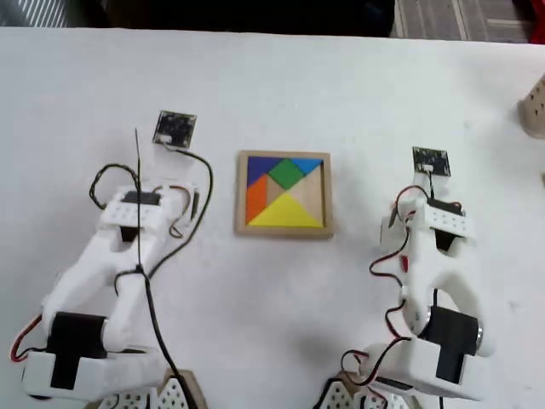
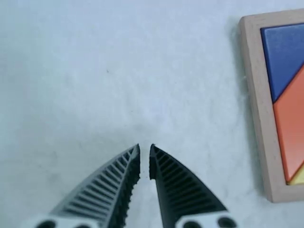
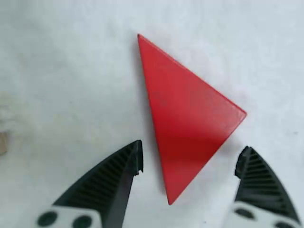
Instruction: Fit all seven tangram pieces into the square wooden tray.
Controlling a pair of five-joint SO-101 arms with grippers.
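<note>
The square wooden tray (image 1: 240, 196) lies in the middle of the white table, between the two arms. It holds blue (image 1: 262, 168), green (image 1: 287, 174), orange (image 1: 256, 198) and yellow (image 1: 289, 211) pieces, with a small cyan one at its far right corner. A red triangle (image 3: 185, 109) lies flat on the table. My right gripper (image 3: 191, 152) is open just above it, one finger on each side, not touching. My left gripper (image 2: 145, 149) is shut on nothing over bare table, left of the tray's rim (image 2: 259, 104). The left arm (image 1: 128, 230) and right arm (image 1: 438, 256) flank the tray.
Two small circuit boards (image 1: 174, 128) (image 1: 430, 160) are mounted at the ends of the arms, with loose cables running to them. A tan object (image 1: 535, 106) stands at the far right edge. The table's far edge runs along the back.
</note>
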